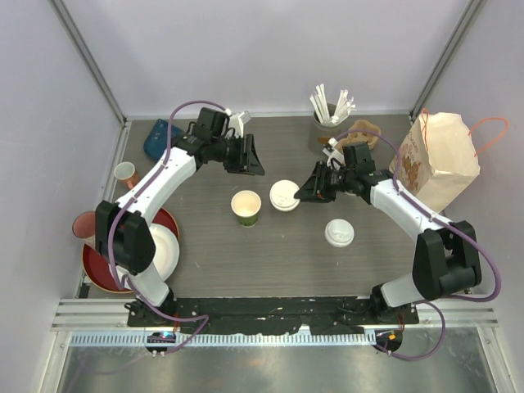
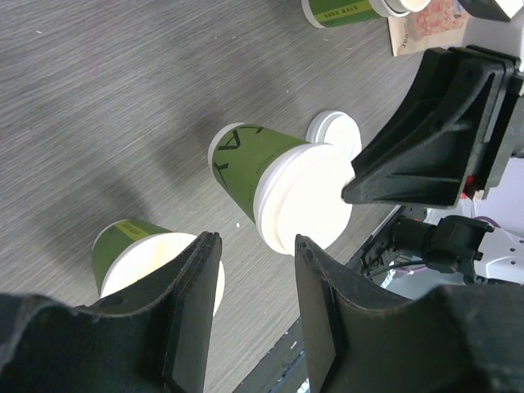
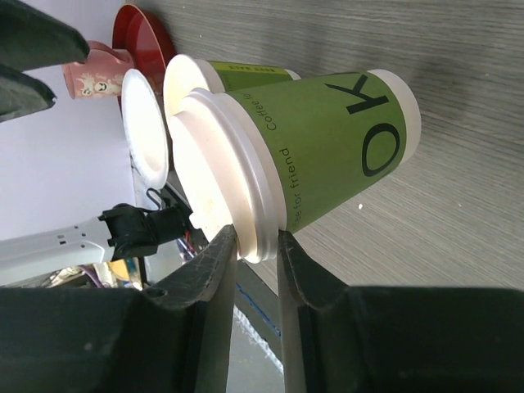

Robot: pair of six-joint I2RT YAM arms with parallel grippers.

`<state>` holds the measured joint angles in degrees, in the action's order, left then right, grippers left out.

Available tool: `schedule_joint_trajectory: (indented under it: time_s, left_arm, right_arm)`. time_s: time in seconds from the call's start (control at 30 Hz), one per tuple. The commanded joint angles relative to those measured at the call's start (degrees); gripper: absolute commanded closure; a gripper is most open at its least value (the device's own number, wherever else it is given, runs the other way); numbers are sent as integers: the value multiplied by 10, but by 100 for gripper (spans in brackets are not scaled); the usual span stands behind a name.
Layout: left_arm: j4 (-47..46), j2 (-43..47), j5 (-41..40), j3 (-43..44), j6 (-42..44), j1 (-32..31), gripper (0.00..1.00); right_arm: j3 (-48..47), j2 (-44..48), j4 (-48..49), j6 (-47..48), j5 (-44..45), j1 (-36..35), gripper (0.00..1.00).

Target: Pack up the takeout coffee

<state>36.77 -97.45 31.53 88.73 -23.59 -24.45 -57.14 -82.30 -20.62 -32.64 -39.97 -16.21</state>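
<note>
The right gripper (image 3: 254, 241) was pinching the rim of the white plastic lid (image 3: 205, 164) sitting on the green paper coffee cup (image 3: 327, 139), which stood near the middle of the grey wood-grain counter (image 1: 205, 262). The step looked like seating or checking that lid. Doing it well would call for a light pinch, even pressure around the rim and no tipping of the cup, since the grip sat on one edge only. The left gripper (image 1: 250, 162) hung spread and empty just beyond, free to steady the cup wall.

Just beside it stood an uncovered second green paper cup (image 1: 246, 206); whether it held liquid I could not tell. A spare white lid (image 1: 339, 232) lay flat nearer the arms. The brown paper bag with orange handles (image 1: 438, 151) stood well apart at the right, its inside hidden. A third cup (image 1: 323, 127) at the far edge held white wrapped sticks (image 1: 332, 102).
</note>
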Motion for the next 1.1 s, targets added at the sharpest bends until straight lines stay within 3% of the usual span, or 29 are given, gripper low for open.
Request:
schedule_joint_trajectory:
  time_s: [0.0, 0.33, 0.6, 0.7, 0.73, 0.83, 1.07]
  left_arm:
    - [-18, 24, 3, -3, 0, 2, 54]
    - [-20, 17, 6, -2, -4, 2, 54]
    - [-17, 8, 6, 0, -3, 1, 54]
    - [-17, 6, 7, 3, -3, 1, 54]
    - [-17, 6, 7, 4, -2, 1, 54]
    - [-16, 5, 7, 6, 0, 1, 54]
    - [-5, 6, 8, 14, 13, 2, 52]
  right_arm:
    - [8, -12, 52, -33, -45, 26, 91]
    - [40, -57, 66, -28, -65, 81, 87]
    - [41, -61, 59, -12, -55, 94, 63]
    - [32, -56, 37, 2, -41, 94, 50]
    - [29, -53, 33, 5, -37, 94, 40]
    - [16, -38, 14, 17, -17, 94, 24]
    - [-48, 60, -69, 83, 94, 92, 16]
